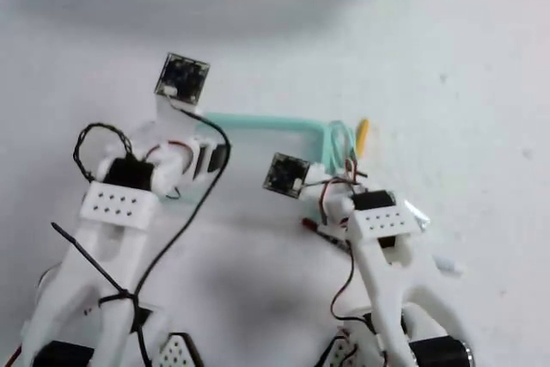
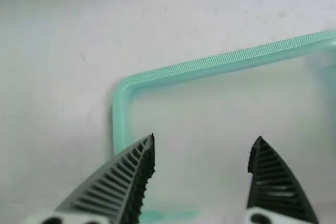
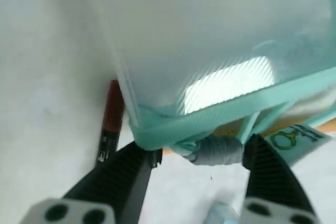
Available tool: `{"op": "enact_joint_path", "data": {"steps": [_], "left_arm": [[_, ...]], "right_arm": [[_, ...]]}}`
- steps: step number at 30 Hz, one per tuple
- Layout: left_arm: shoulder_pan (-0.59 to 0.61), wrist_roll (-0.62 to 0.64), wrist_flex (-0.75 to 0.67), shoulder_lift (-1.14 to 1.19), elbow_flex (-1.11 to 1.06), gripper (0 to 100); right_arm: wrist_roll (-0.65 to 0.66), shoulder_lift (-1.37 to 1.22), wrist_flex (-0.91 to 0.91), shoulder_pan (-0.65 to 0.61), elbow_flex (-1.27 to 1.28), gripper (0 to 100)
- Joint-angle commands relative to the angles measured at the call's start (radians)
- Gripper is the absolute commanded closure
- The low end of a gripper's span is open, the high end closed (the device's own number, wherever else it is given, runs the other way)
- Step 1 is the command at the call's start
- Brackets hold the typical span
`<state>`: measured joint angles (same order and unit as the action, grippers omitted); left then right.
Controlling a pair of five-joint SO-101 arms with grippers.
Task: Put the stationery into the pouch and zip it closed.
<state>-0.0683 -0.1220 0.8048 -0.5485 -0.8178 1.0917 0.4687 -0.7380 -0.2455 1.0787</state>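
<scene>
Currently the pouch (image 1: 258, 123), translucent with a teal edge, lies flat on the white tabletop (image 1: 464, 66) between the two arms. Over one rounded corner of it hangs the left gripper (image 2: 202, 153), its fingers (image 2: 131, 182) spread and holding nothing. At the opposite end sits the right gripper (image 3: 203, 153), fingers also spread, either side of a grey piece (image 3: 215, 151) under the teal rim. A red pen (image 3: 112, 109) lies on the tabletop just beside the pouch, and a yellow item (image 1: 363, 135) lies at that same end.
</scene>
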Motion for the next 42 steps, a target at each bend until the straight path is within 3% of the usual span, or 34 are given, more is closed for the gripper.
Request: {"op": "enact_joint_path", "data": {"steps": [1,2,8,11,17,24,30,35,42], "left_arm": [[0.004,-0.011,-0.026,-0.002,0.008,71],[0.004,-0.011,-0.026,-0.002,0.008,71],[-0.047,-0.058,-0.003,-0.008,0.008,67],[-0.101,-0.086,0.068,-0.013,0.017,61],[-0.14,-0.146,0.155,-0.027,0.06,61],[-0.147,-0.147,0.227,-0.351,0.009,61],[-0.208,-0.207,0.057,-0.622,-0.253,61],[-0.208,-0.195,0.078,-0.713,-0.269,61],[-0.139,-0.23,0.143,-0.797,-0.255,61]], "right_arm": [[0.011,0.001,0.027,-0.005,-0.005,93.8],[0.011,0.001,0.027,-0.007,-0.005,98.8],[-0.011,0.035,-0.001,-0.005,-0.06,97.9],[-0.11,0.093,-0.084,0.007,-0.184,98.1],[-0.261,0.143,-0.262,-0.036,-0.45,98.1],[-0.402,0.143,-0.46,-0.094,-0.732,98.1],[-0.402,0.142,-0.611,-0.213,-0.901,98.1],[-0.37,0.142,-0.691,-0.28,-0.979,98.1],[-0.273,0.142,-0.812,-0.242,-1.083,98.1]]}}
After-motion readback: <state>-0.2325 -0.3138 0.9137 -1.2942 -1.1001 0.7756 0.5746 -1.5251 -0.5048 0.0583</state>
